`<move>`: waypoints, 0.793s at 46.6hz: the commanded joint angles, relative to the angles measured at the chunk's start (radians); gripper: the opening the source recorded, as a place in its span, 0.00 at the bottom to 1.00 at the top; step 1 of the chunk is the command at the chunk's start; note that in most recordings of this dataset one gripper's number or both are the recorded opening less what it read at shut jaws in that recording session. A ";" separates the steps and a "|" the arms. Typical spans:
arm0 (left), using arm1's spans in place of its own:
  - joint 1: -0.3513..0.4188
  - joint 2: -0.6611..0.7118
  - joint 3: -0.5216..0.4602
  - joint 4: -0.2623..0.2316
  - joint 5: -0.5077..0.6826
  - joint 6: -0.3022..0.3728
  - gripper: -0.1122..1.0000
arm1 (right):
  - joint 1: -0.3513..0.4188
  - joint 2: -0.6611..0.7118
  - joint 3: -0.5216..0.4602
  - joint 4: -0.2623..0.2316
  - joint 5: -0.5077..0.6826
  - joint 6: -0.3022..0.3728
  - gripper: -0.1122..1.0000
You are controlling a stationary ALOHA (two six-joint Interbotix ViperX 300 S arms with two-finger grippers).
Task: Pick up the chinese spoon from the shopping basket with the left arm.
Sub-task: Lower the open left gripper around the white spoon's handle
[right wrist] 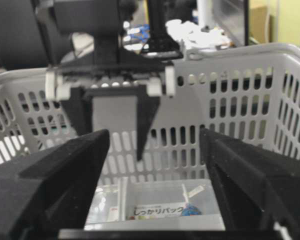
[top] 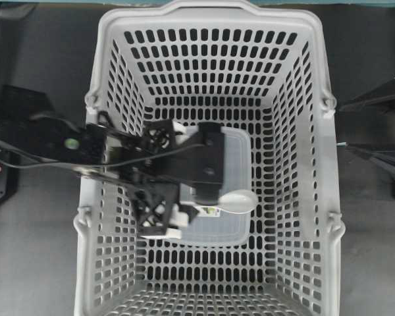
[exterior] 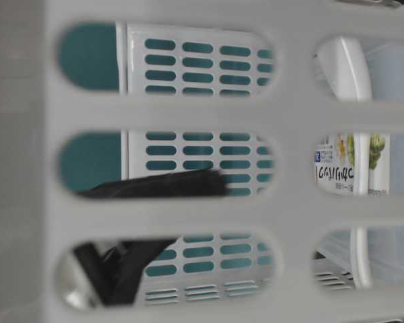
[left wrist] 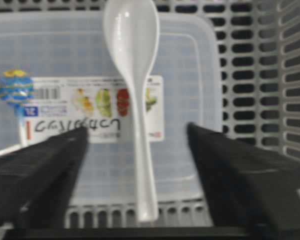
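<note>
Straddling the chinese spoon (left wrist: 134, 90), the left hand (left wrist: 137, 150) gapes.

Glossy white spoon (left wrist: 132, 75), matt plastic basket (top: 303, 99)

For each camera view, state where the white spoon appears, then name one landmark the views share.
Overhead: spoon right of centre, bowl poking out beside the left tool.
Table-level: white curved piece at upper right may be it; cannot tell.
Left wrist: centre, bowl up, between open fingers.
Right wrist: cannot tell.
Shared landmark: the labelled clear container in the basket.
</note>
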State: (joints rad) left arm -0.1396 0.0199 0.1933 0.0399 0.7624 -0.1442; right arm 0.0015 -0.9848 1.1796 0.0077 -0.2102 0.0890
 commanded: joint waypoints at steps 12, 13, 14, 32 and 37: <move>-0.014 0.132 -0.055 0.003 0.000 -0.020 0.87 | 0.000 0.005 -0.009 0.003 -0.006 -0.003 0.73; -0.015 0.138 -0.057 0.003 0.000 -0.020 0.87 | 0.002 0.005 -0.009 0.003 -0.006 -0.003 0.73; -0.015 0.143 -0.058 0.003 0.000 -0.020 0.87 | 0.002 0.005 -0.009 0.003 -0.006 -0.003 0.73; -0.017 0.202 -0.044 0.003 -0.002 -0.018 0.82 | 0.002 0.005 -0.003 0.003 -0.006 -0.002 0.72; -0.017 0.199 -0.044 0.003 -0.002 -0.012 0.68 | 0.002 0.005 -0.003 0.003 -0.006 -0.002 0.72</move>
State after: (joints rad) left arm -0.1549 0.2255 0.1519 0.0399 0.7639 -0.1595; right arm 0.0015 -0.9848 1.1842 0.0077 -0.2102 0.0874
